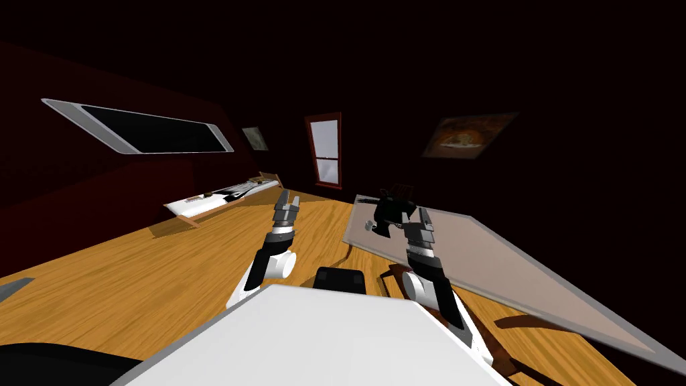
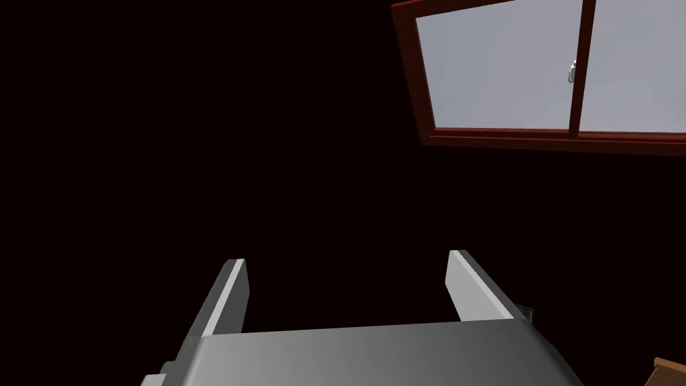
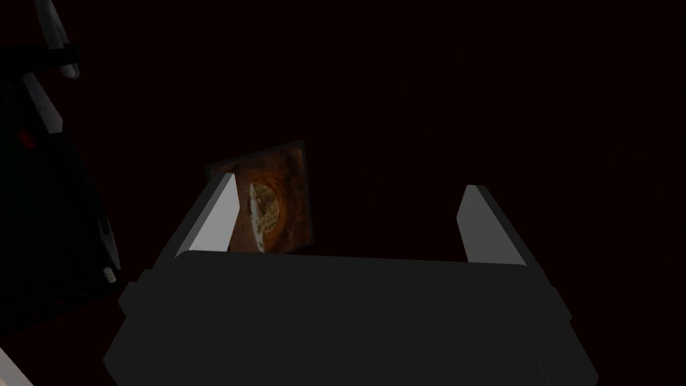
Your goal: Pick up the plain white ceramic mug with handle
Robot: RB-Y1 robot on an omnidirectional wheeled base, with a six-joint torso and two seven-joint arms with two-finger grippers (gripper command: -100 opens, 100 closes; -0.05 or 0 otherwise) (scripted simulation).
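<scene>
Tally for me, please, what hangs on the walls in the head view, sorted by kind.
Grey-framed dark panel: 1
Red-framed window: 1
Pictures: 2
Total: 4

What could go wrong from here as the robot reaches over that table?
1. The open right end effector hangs close to a dark appliance on the table. A reach past it could knock the appliance.
2. The small pale thing beside the appliance may be the mug, but it is too small to tell in this dim room, so the robot might grasp the wrong thing or miss.
</scene>
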